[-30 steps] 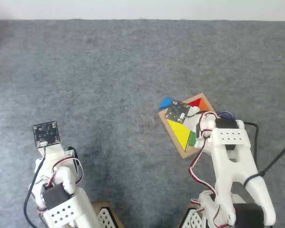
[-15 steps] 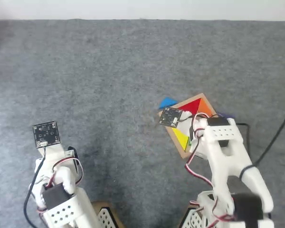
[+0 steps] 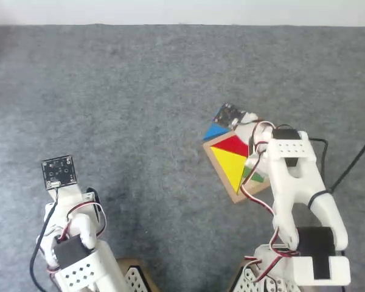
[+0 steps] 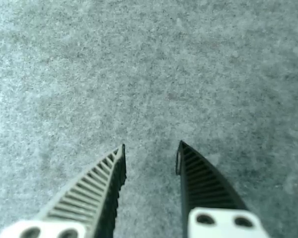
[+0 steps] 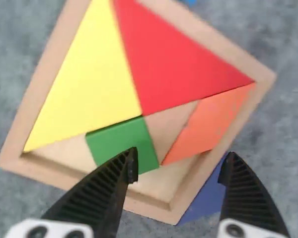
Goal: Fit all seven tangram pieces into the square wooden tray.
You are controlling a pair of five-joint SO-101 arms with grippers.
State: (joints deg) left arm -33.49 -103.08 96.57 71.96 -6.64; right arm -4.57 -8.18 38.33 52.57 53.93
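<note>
- Right arm's wrist has shifted toward the back, still above the tray (image 3: 234, 196); the yellow triangle (image 3: 230, 164) and red triangle (image 3: 234, 145), partly covered before, now show. Left arm hasn't budged.
- Right gripper (image 5: 180, 154): fingers spread wide, nothing between them, above the tray corner nearest the arm's base.
- Left gripper (image 4: 152, 145): fingers apart at a moderate gap, empty, over bare grey desk (image 3: 140, 91), well away from the tray.
- The tray sits on the desk in front of the right arm, turned corner-on like a diamond.
- Seated in the tray: yellow and red triangles edge to edge, green square (image 5: 121, 144) touching the yellow one's edge, orange piece (image 5: 211, 124) against the red one.
- Bare wood shows between the green square and the orange piece, and beside the square along the rim.
- Light blue piece (image 3: 215, 131) lies on the desk outside the tray, just beside the rim by the red triangle.
- Dark blue piece (image 5: 206, 201) pokes out at the rim near the orange piece; can't tell whether it's tucked under the tray.
</note>
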